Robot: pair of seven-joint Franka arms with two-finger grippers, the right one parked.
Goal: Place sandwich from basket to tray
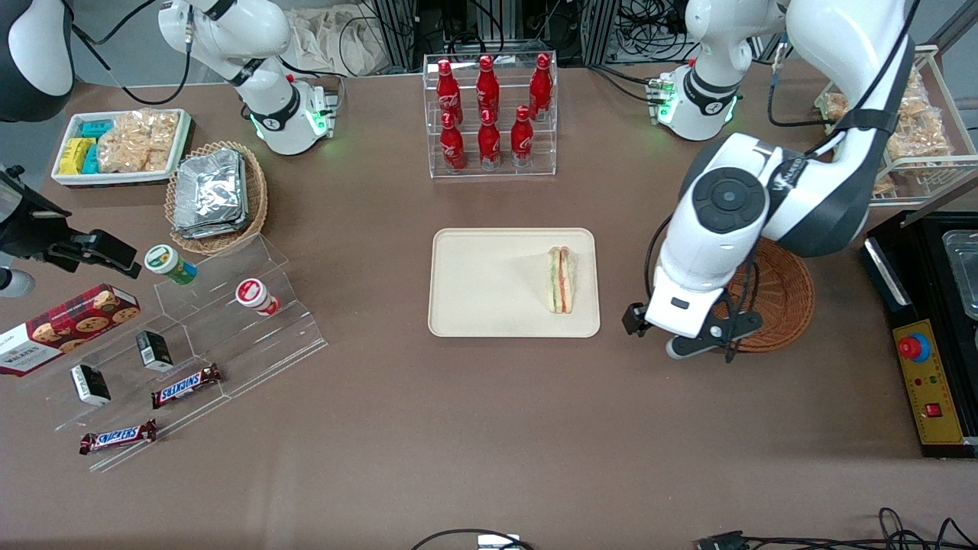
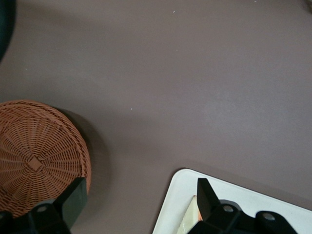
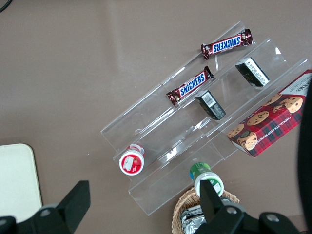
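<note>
Sandwich (image 1: 562,279), a triangular wedge of white bread with green, red and orange layers at its edge, is seen lying on the tray (image 1: 489,283), near the end closest to the working arm. It is judged light, soft and easily crushed; it would best be held gently across the flat bread faces. The tray is smooth cream plastic with rounded corners. The round woven wicker basket (image 1: 779,298) sits beside it, holding nothing visible. The end effector (image 2: 141,195) hangs over the brown surface (image 1: 489,428) between them, fingers spread apart, nothing held.
</note>
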